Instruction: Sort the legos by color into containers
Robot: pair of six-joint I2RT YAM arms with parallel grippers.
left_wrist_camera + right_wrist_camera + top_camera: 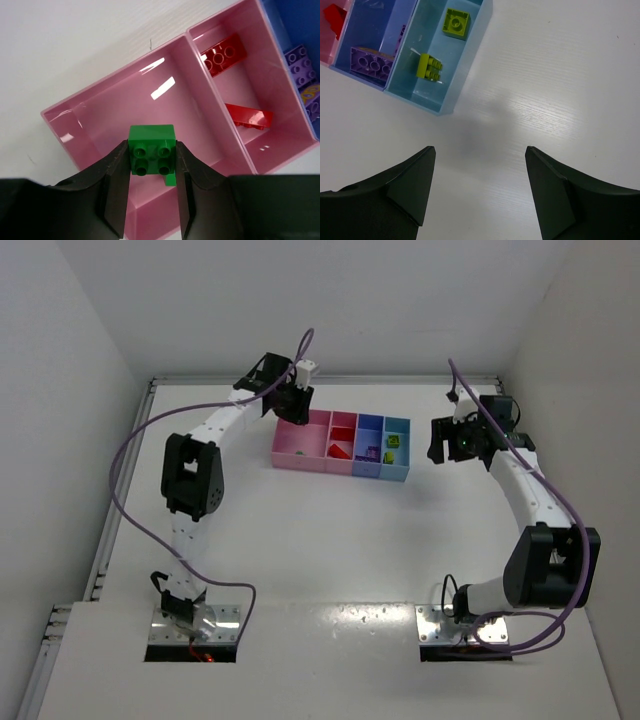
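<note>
Green brick [151,144]; red bricks [223,53] in pink bin [226,88]; purple brick [370,62] in blue-violet bin [370,25]; yellow-green bricks [456,22] in light-blue bin [455,65]; white table [560,75].

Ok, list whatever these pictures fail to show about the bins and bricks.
- Left wrist view: the left gripper's fingers and the green brick they clamp hide the near floor of the wide pink bin. It is unclear whether the green bit below belongs to that brick.
- Right wrist view: the blue-violet bin is cut off by the top edge.
- Top view: what lies in the bin row is too small to count.
</note>
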